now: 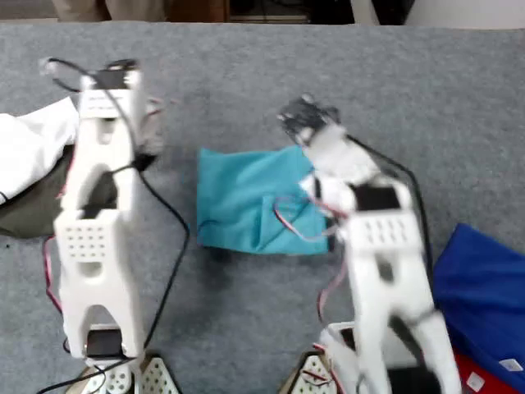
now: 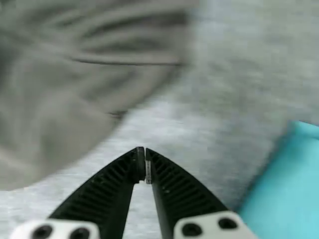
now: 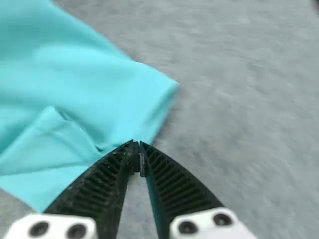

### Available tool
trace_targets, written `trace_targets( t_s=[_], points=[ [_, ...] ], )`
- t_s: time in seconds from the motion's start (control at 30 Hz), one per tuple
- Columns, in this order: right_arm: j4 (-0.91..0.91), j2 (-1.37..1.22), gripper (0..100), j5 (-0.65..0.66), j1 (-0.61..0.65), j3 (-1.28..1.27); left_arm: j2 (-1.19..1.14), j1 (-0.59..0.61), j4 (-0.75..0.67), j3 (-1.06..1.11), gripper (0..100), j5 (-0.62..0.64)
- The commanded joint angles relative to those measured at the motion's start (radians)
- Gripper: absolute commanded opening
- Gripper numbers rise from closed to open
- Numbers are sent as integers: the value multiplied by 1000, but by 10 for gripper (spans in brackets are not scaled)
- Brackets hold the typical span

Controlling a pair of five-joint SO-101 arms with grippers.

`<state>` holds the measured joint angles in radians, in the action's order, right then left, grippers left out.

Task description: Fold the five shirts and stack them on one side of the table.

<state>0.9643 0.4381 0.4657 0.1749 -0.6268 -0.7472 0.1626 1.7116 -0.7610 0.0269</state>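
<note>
One teal shirt [image 1: 254,201] — folded, blue shirt's tag [image 1: 510,365] unreadable

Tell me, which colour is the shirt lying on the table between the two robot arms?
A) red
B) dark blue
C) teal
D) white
C: the teal shirt lies on the grey table between the arms, while the white shirt sits off beside the left arm and the blue shirt beside the right arm.
</note>
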Motion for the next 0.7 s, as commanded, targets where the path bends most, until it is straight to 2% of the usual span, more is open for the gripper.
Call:
trace_targets(
  t_s=[0.0, 0.07, 0.2, 0.33, 0.47, 0.57, 0.67],
  points=[
    [150, -312, 5, 3, 76, 334, 21, 95, 9, 21, 19, -83],
    [278, -470, 5, 0, 108, 518, 21, 117, -2, 61, 20, -158],
    [506, -736, 5, -49, 145, 857, 48, 126, -81, 213, 20, -175],
    [680, -912, 4, -54, 196, 1090, 206, 103, -213, 463, 20, -241],
    [778, -993, 4, -55, 236, 1181, 463, 78, -476, 827, 20, -264],
    [786, -1000, 4, -55, 242, 1182, 615, 64, -729, 1099, 20, -241],
    [769, -1003, 4, -54, 240, 1181, 702, 44, -954, 1281, 20, -203]
  ],
)
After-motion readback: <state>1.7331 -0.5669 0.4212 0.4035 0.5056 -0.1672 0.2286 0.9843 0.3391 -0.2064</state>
